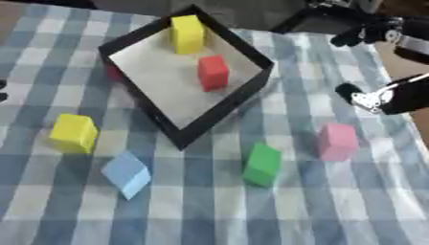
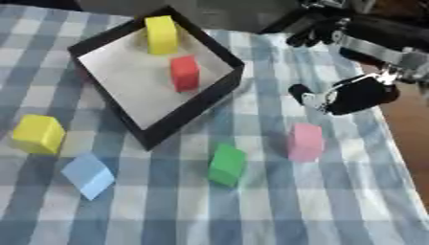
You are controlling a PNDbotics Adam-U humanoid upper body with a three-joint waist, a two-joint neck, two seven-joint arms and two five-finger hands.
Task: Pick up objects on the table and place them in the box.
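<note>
A black-walled box (image 1: 226, 107) with a pale floor stands at the back, turned cornerwise. Inside it stand a tall yellow block (image 1: 187, 34) and a red block (image 1: 213, 72). On the checked cloth lie a yellow block (image 1: 73, 133), a light blue block (image 1: 127, 174), a green block (image 1: 263, 164) and a pink block (image 1: 338, 141). My right hand (image 2: 356, 95) hovers right of the box and above the pink block, open and holding nothing. A dark sliver of what may be my left hand (image 1: 3, 91) shows at the left edge.
A bit of red (image 1: 113, 72) peeks out behind the box's left wall. The cloth's right edge (image 2: 394, 139) runs close to the pink block, with brown floor beyond. Dark equipment (image 1: 314, 19) sits behind the box at the back right.
</note>
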